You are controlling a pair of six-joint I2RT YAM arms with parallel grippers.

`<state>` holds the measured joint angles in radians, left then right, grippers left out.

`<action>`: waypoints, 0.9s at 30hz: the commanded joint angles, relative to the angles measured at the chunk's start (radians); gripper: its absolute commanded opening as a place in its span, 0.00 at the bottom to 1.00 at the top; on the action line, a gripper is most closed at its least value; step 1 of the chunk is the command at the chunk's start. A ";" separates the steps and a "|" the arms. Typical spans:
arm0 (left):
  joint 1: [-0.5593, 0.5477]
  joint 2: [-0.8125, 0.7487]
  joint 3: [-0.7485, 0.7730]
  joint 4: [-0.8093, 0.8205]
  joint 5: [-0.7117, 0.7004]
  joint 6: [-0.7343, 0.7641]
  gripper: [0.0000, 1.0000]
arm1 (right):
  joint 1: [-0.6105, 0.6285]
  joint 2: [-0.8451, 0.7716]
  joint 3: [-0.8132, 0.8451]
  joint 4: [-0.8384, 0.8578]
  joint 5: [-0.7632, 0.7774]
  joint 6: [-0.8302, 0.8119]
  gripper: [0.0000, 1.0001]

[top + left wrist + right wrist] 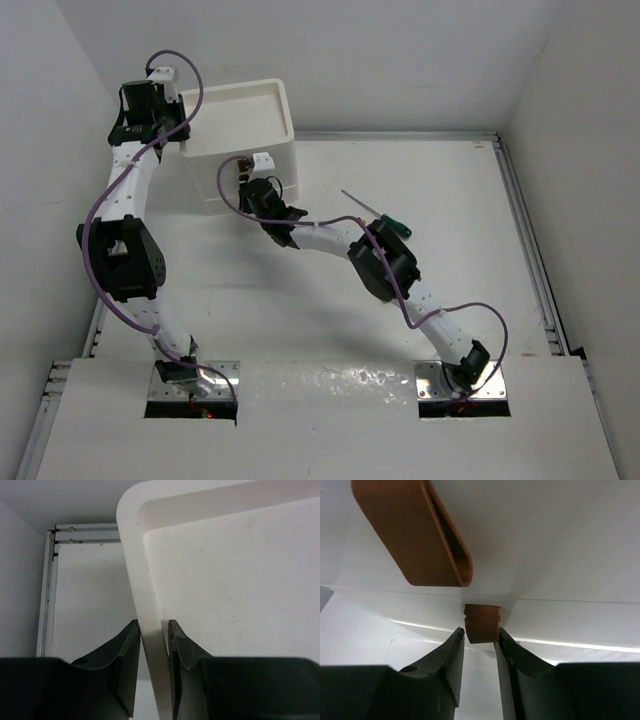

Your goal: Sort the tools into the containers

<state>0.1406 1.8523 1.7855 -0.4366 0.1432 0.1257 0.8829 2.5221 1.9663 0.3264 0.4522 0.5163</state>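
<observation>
Top external view: I see the white container (287, 115) standing on the bench (450, 280), with both arms reaching to it.

Left wrist view: the left fingers (152, 635) pinch the upright side wall of the container's top tray. One finger is outside the wall and one inside, each pressed to it.

Right wrist view: the right fingers (479, 640) face the container's front and closely bracket the lower brown tab (481, 624), which sits between their tips. I cannot tell whether they truly grip it. The upper brown tab (415, 535) lies above and to the left of these fingers, apart from them.

Top external view, bench detail: one green-handled screwdriver (398, 227) lies flat on the bench, well to the right of the right fingers and just beside that arm. Its thin shaft points toward the far left.
</observation>
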 commanded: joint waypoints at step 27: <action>-0.019 -0.021 -0.090 -0.100 0.052 0.026 0.00 | -0.038 -0.153 -0.098 0.172 0.063 -0.099 0.00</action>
<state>0.1402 1.8366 1.7370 -0.3729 0.1398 0.1226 0.8856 2.5038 1.9301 0.3771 0.5064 0.4599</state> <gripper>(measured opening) 0.225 0.031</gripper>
